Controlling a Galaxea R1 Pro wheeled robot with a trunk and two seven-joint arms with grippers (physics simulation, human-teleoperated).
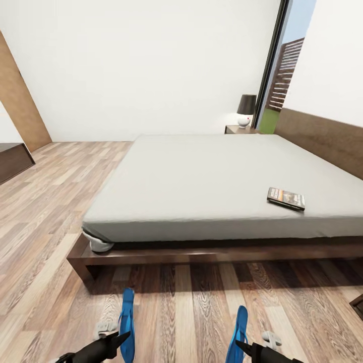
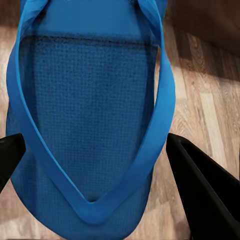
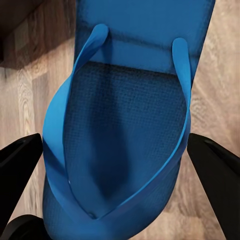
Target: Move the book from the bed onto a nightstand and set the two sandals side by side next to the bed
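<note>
Two bright blue sandals hang edge-on above the wood floor in front of the bed (image 1: 201, 176). My left gripper (image 1: 122, 339) is shut on the left sandal (image 1: 127, 322), and its black fingers (image 2: 200, 185) press the sandal (image 2: 90, 125) from both sides. My right gripper (image 1: 243, 346) is shut on the right sandal (image 1: 240, 330), which spans the gap between the fingers (image 3: 220, 175) across its width (image 3: 125, 140). The book (image 1: 286, 197) lies flat on the grey mattress near the right front edge. A dark nightstand (image 1: 237, 129) stands at the bed's far corner.
A black-shaded lamp (image 1: 246, 110) stands on the nightstand, beside the tall window (image 1: 282, 75). A low dark dresser (image 1: 12, 160) sits at the far left. A dark furniture corner (image 1: 357, 305) shows at the right edge. Open wood floor (image 1: 50, 201) stretches left of the bed.
</note>
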